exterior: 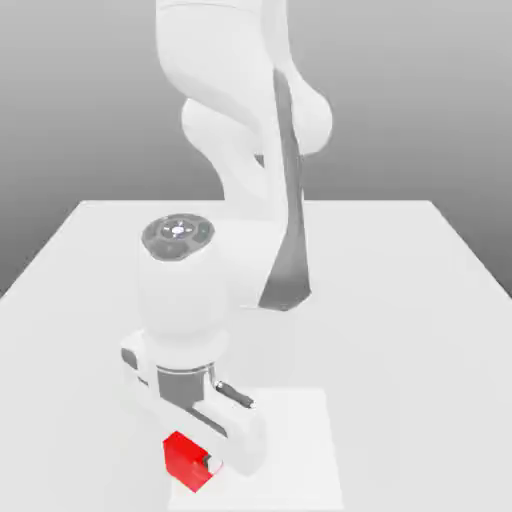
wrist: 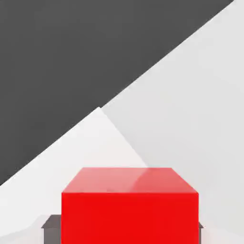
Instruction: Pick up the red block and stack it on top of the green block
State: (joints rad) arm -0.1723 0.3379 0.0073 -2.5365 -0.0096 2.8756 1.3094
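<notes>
Table (exterior: pixel 400 300): white, broad open surface from 12 to 3 o'clock of the arm.
Gripper (exterior: pixel 197 462): low near table's front edge, at 6 o'clock; fingers clamped on red block.
Red block (exterior: pixel 186 461): between the fingers, near front edge.

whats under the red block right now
The red block sits low at the gripper, over the white table. Its underside is covered in both views, so whether it rests on the table or anything else cannot be told.

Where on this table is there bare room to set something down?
The table is bare along the exterior view's right edge and its left side beyond the arm. It is crowded near the front, around the gripper and red block.
</notes>
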